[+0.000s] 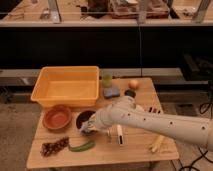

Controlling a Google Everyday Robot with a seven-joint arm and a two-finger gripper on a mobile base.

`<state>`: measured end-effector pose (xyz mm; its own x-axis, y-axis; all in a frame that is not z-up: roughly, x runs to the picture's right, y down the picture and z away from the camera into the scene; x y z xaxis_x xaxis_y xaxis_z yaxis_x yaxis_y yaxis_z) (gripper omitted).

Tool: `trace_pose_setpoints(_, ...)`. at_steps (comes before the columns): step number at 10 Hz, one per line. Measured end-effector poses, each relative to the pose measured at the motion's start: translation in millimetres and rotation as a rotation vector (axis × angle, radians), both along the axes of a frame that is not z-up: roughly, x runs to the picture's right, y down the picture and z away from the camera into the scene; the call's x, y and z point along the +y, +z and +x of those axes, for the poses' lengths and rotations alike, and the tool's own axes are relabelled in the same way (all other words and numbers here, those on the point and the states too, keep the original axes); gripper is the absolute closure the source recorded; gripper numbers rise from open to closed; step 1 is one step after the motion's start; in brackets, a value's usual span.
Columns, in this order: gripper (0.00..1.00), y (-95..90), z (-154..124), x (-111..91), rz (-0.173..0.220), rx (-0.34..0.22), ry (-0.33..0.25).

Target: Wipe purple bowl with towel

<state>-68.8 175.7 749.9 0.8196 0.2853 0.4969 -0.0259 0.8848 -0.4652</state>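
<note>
Take the yellow tub (66, 87), at the back left of the wooden table (135, 152), as your landmark. The purple bowl (83, 118) stands upright just in front of the tub's right front corner, on the side nearer the camera. Your gripper (91, 128) is down at that bowl's near right rim, also in front of the tub's right corner. It ends the pale arm (150, 122), which reaches in from well to the right of the tub.

A pale grey-blue scrap, the towel (85, 130), shows at the gripper's tip against the bowl's near edge. The gripper is clenched on the towel, not released. You cannot tell whether the towel touches the bowl's inside or only its rim.

1 orange-brown bowl (57, 117) sits in front of the tub's left half, just beside the purple bowl. 1 green cup (106, 80) stands just right of the tub's right wall, with a grey-blue pad (111, 92) in front of it. Farther right of the tub lie 1 orange round fruit (133, 84) and a small dark round thing (130, 93).

Well in front of the tub, near the table's front edge, lie a dark clustered thing (54, 146) and a long green vegetable (81, 146). A white flat item (119, 136) lies under the arm, to the tub's front right. A yellowish piece (157, 144) lies farthest from the tub, at the front right.
</note>
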Motion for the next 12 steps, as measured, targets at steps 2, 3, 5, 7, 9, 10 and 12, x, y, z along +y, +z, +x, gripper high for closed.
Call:
trace_pose_setpoints(2, 1.00, 11.0, 12.4, -11.0, 0.014, 0.031, -0.001)
trace_pose_setpoints(3, 1.00, 18.7, 12.9, -19.5, 0.022, 0.049, 0.000)
trace_pose_setpoints(5, 1.00, 35.3, 6.2, -37.9, 0.041, 0.084, 0.004)
trace_pose_setpoints(7, 1.00, 48.9, -2.7, -45.2, 0.048, 0.106, 0.007)
trace_pose_setpoints(9, 1.00, 58.9, -13.6, -47.4, 0.056, 0.123, 0.016)
trace_pose_setpoints(10, 1.00, 60.5, -19.2, -48.7, 0.059, 0.125, 0.018)
trace_pose_setpoints(12, 1.00, 60.1, -33.4, -51.2, 0.067, 0.114, 0.021)
